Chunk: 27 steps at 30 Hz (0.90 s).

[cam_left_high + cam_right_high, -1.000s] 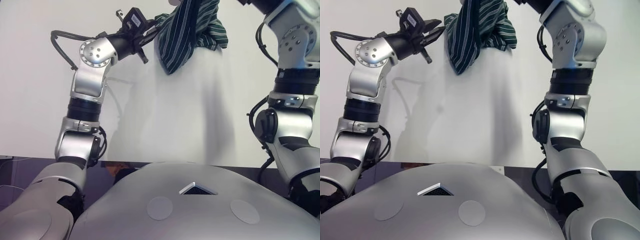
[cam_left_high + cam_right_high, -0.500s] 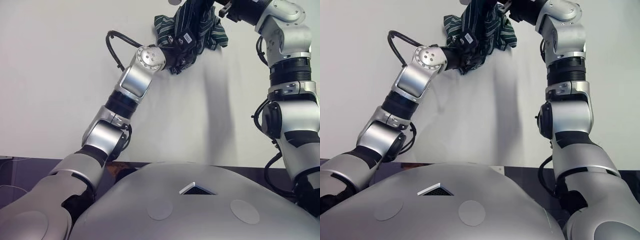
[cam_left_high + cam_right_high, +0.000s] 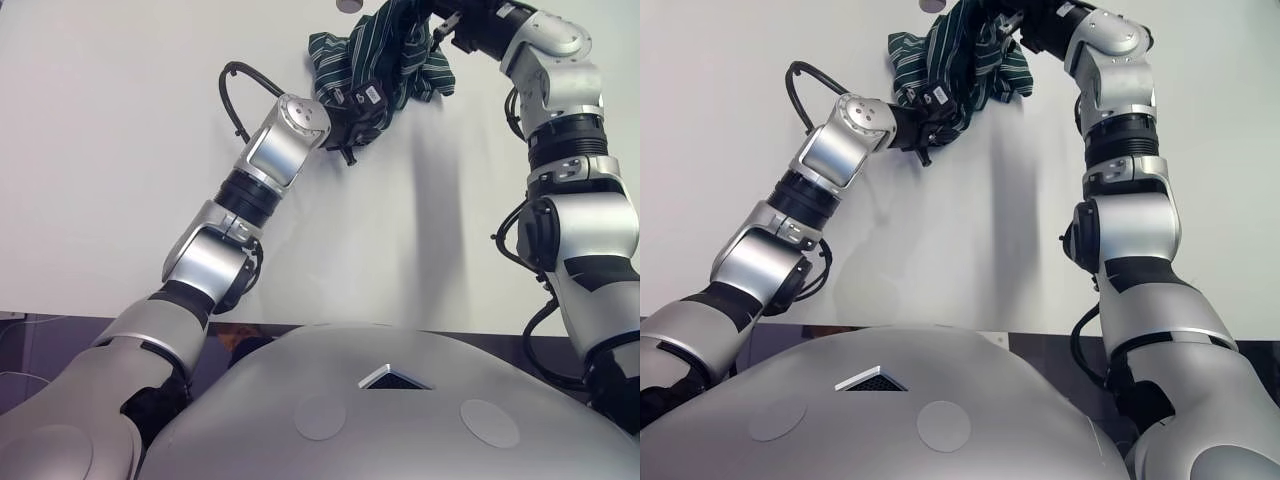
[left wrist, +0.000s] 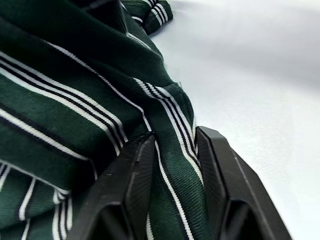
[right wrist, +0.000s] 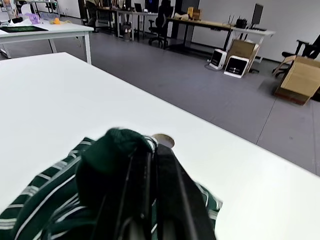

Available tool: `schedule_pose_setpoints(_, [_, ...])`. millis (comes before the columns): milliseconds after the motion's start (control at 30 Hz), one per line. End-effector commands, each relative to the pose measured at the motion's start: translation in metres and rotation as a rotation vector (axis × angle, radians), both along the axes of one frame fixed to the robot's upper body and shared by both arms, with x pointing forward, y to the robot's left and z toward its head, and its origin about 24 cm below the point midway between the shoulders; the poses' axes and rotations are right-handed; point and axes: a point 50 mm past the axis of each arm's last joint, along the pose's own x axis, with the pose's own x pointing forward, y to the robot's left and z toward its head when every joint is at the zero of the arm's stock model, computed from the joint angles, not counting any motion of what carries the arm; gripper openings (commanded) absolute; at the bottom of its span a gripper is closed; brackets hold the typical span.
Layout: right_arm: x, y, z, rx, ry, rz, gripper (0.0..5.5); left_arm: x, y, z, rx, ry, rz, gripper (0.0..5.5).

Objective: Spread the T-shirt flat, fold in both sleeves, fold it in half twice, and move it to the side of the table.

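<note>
I have my left gripper (image 4: 175, 137) pinching a fold of the shirt (image 3: 385, 55), my right gripper (image 5: 150, 150) clamped tight on its bunched top.

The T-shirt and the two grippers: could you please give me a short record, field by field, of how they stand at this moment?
T-shirt: dark green with white stripes, crumpled in a heap, not spread flat
Place: far part of the white table
Left gripper: shut on a fold at the heap's near left side
Right gripper: shut on a bunch of cloth at the top of the heap
Task stage: spreading not yet done, no sleeve folded
</note>
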Motion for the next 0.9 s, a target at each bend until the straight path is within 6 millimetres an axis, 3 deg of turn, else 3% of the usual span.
schedule_pose_setpoints(33, [0.003, -0.003, 0.014, -0.004, -0.047, 0.001, 0.00, -0.012, 0.042, -0.044, 0.135, 0.134, 0.100, 0.64])
schedule_pose_setpoints(133, [0.002, -0.012, 0.018, -0.004, -0.061, -0.005, 0.00, -0.005, 0.060, -0.039, 0.093, 0.123, 0.166, 0.12])
schedule_pose_setpoints(200, [0.001, -0.021, 0.022, 0.004, -0.071, -0.019, 0.00, 0.007, 0.073, -0.018, -0.014, 0.046, 0.184, 0.01])
schedule_pose_setpoints(333, [0.001, -0.041, 0.039, 0.041, -0.115, -0.050, 0.00, 0.040, 0.104, 0.058, -0.264, -0.164, 0.237, 0.01])
schedule_pose_setpoints(400, [0.005, -0.043, 0.058, 0.066, -0.165, -0.049, 0.00, 0.064, 0.125, 0.109, -0.380, -0.265, 0.308, 0.01])
schedule_pose_setpoints(467, [0.010, -0.042, 0.074, 0.069, -0.206, -0.045, 0.00, 0.081, 0.139, 0.142, -0.448, -0.326, 0.375, 0.01])
schedule_pose_setpoints(633, [0.028, -0.035, 0.130, 0.045, -0.330, -0.111, 0.00, 0.110, 0.137, 0.215, -0.554, -0.471, 0.493, 0.01])
schedule_pose_setpoints(900, [0.036, -0.031, 0.200, 0.000, -0.476, -0.292, 0.00, 0.114, 0.125, 0.274, -0.477, -0.667, 0.574, 0.01])
